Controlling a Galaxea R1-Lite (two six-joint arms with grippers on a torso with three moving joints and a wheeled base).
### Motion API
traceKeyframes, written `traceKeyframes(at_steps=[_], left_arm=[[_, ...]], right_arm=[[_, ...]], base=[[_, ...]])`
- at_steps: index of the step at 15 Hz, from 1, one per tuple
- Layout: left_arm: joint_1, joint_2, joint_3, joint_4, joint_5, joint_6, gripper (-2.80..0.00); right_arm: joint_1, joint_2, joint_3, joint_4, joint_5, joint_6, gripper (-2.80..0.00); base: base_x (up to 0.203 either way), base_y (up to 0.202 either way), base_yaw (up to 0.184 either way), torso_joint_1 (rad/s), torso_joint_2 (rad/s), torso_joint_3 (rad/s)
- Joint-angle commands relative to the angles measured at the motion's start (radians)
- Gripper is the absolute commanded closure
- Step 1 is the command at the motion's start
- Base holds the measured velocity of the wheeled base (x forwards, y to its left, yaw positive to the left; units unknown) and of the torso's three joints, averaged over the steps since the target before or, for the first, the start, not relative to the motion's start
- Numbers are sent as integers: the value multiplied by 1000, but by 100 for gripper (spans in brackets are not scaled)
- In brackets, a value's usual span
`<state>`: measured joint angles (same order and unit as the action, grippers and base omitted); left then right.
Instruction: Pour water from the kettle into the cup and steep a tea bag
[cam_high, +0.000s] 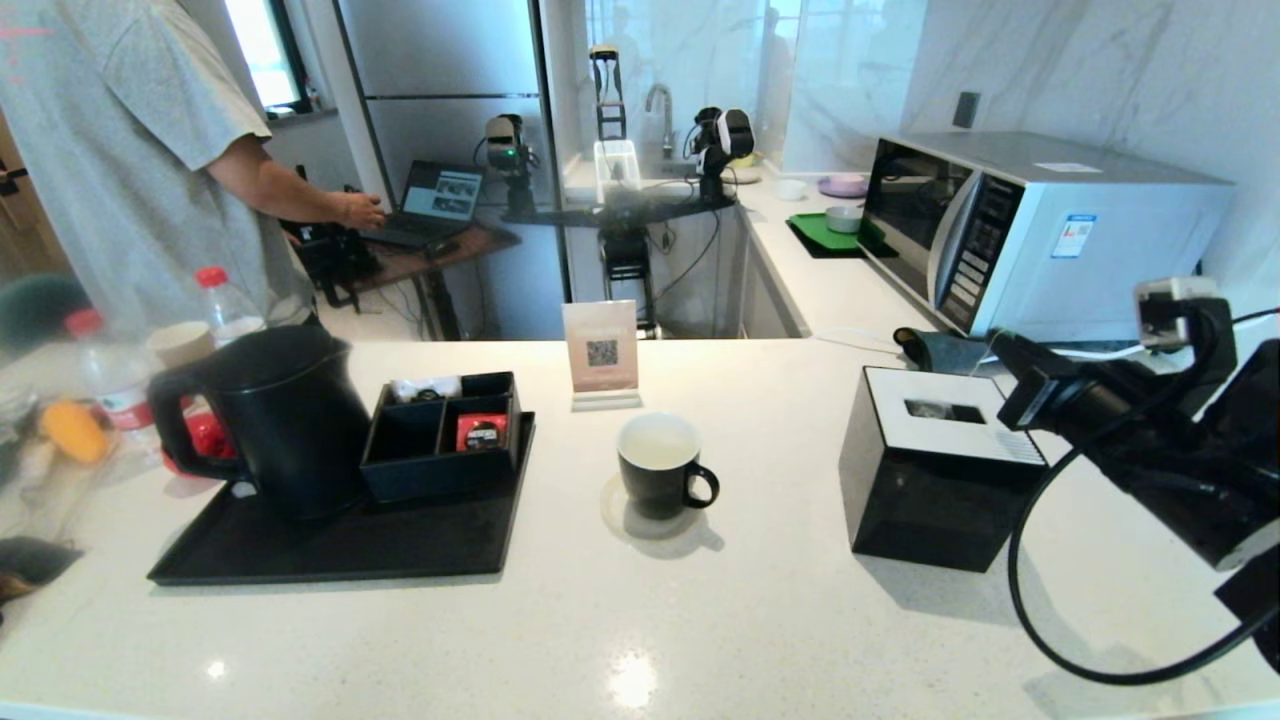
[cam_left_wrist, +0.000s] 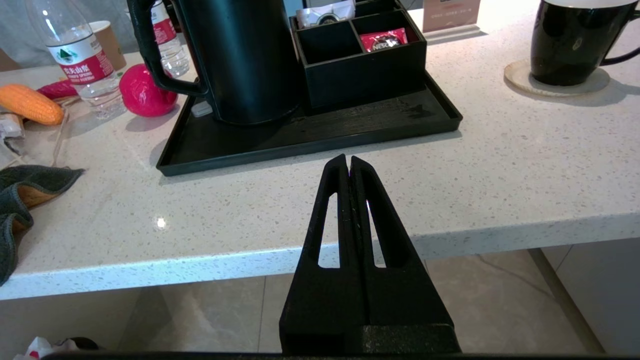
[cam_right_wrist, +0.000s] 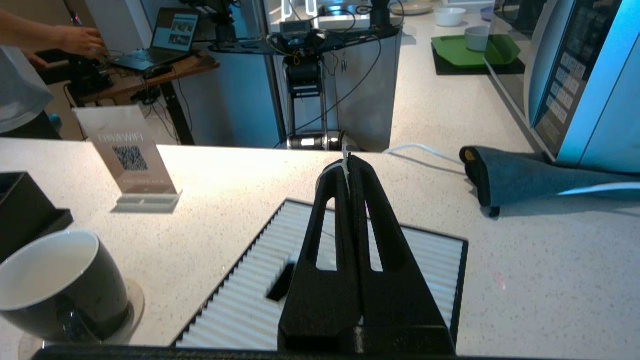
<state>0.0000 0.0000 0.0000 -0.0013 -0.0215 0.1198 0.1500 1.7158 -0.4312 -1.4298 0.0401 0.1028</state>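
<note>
The tall black kettle stands on a black tray, handle toward the left. The black cup, white inside, sits on a round coaster at mid-counter. A black compartment box on the tray holds a white sachet and a red one; I cannot tell whether either is the tea bag. My left gripper is shut, hovering over the counter's front edge before the tray. My right gripper is shut above the tissue box, a thin white sliver at its tips.
A black tissue box stands right of the cup, with a microwave and a dark cloth behind it. A QR sign stands behind the cup. Water bottles, a red ball, corn and a person crowd the left.
</note>
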Motion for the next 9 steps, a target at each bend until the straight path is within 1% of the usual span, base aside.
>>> traceKeyframes(at_steps=[1, 9], left_arm=[[0, 0, 0, 0, 0, 0, 0], [0, 0, 0, 0, 0, 0, 0]], right_arm=[[0, 40, 31, -40, 3, 2, 0], [8, 48, 29, -47, 4, 2, 0]], base=[[0, 0, 0, 0, 0, 0], [0, 0, 0, 0, 0, 0]])
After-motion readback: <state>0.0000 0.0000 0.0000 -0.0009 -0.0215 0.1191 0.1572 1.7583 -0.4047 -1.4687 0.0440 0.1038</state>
